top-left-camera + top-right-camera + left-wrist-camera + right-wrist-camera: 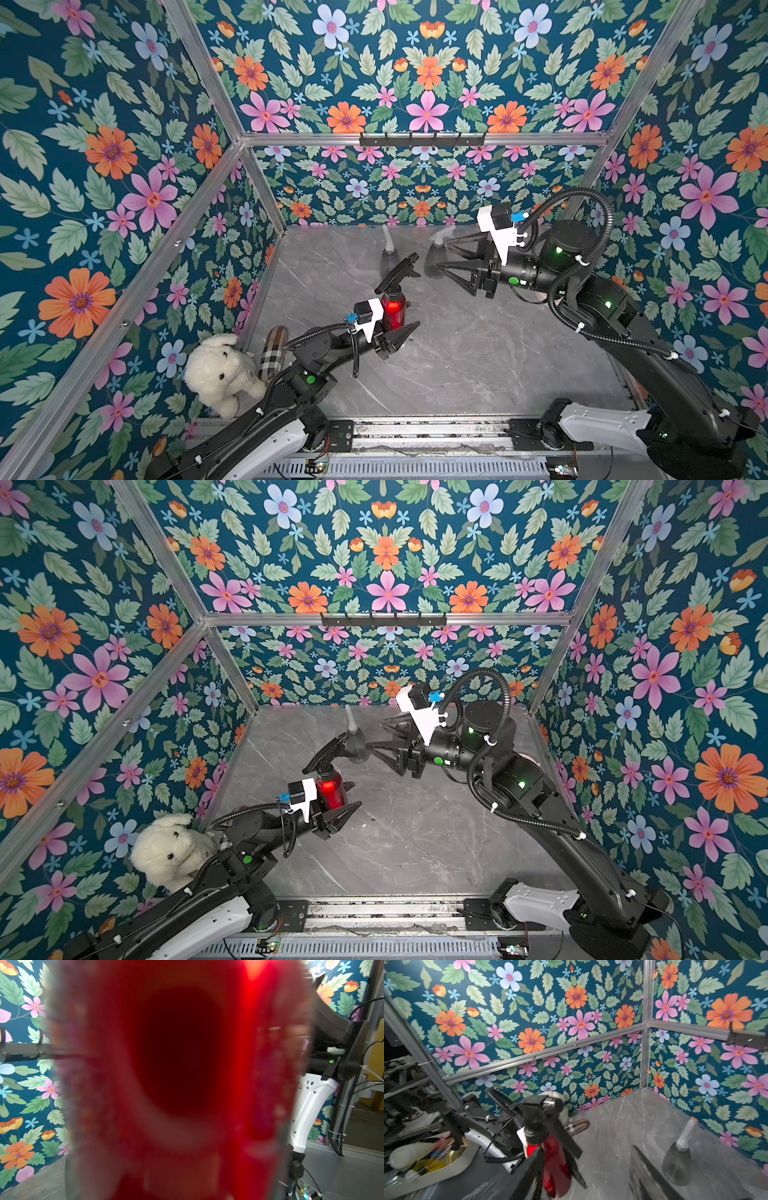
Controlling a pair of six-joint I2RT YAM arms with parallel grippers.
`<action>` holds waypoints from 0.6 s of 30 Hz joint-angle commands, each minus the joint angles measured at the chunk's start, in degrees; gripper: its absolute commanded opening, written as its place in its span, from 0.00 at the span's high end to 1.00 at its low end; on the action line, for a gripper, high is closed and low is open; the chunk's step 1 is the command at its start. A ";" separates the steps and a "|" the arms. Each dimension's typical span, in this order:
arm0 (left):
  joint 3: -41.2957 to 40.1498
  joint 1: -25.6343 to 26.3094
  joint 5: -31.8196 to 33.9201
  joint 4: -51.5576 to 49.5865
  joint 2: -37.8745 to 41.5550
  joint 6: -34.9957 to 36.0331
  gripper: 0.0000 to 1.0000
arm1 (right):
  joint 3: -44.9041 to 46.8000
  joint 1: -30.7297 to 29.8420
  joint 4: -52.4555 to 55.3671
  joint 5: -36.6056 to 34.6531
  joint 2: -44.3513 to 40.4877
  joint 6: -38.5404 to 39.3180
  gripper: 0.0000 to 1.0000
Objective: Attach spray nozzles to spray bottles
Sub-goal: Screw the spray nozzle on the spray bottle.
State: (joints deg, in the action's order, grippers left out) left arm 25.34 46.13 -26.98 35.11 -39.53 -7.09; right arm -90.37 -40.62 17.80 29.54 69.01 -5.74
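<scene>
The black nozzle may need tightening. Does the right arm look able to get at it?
Probably yes: the right gripper, jaws open, faces the black nozzle with nothing between, and the left gripper grips the red bottle lower down.

No legible text, label, brand or number anywhere.

Robot lab test cell, not a lived-in room.
Aluminium extrusion frame (299,139) holds floral printed panels (428,62) around a grey marble-look tabletop (457,365); left arm (299,384) and right arm (648,353) sit on a rail (428,432) along the near edge, with cluttered gear (415,1155) outside the frame.
</scene>
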 commanded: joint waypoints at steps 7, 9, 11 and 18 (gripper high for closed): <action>0.50 -0.03 -4.05 3.48 -0.63 -0.64 1.00 | -9.30 0.14 8.66 0.95 8.70 3.60 0.31; 0.50 0.06 -3.73 3.37 -0.72 -0.67 1.00 | -10.86 0.15 10.23 3.48 10.35 3.69 0.30; 0.50 -0.05 -3.32 3.23 -0.73 -0.62 1.00 | -11.57 0.07 11.32 5.68 11.34 3.73 0.30; 0.23 -0.03 -1.28 3.26 -0.95 -0.33 1.00 | -9.32 -2.93 12.26 6.13 10.01 5.23 0.30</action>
State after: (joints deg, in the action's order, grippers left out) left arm 25.34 46.13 -29.30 35.35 -40.34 -7.49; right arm -100.47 -42.57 29.78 34.30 80.05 -2.52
